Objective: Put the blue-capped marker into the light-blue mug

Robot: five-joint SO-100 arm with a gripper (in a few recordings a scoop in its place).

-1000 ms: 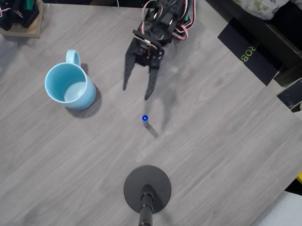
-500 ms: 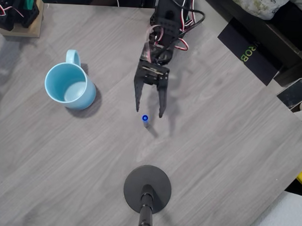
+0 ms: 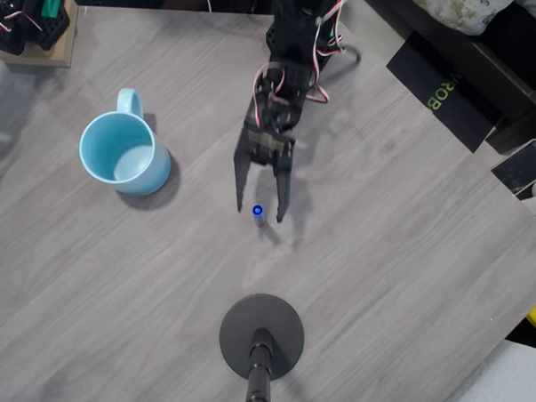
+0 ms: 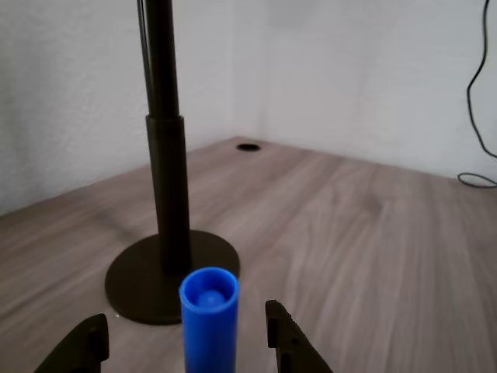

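The blue-capped marker [image 3: 258,210] stands upright on the table, a blue dot in the overhead view and a bright blue cap [image 4: 209,315] in the wrist view. My gripper [image 3: 257,213] is open, one finger on each side of the marker, not touching it. In the wrist view the two black fingertips [image 4: 287,339] flank the cap with gaps on both sides. The light-blue mug [image 3: 123,154] stands upright to the left, handle pointing toward the table's far edge, well apart from the gripper.
A black round stand base with a pole [image 3: 262,335] sits just below the marker in the overhead view and stands behind it in the wrist view [image 4: 167,256]. A wooden block with another arm [image 3: 31,30] is at the top left. Dark boxes [image 3: 451,84] lie off the table's right edge.
My gripper has come down the picture from near the arm's base until its open fingers straddle the marker. Marker and mug have not moved.
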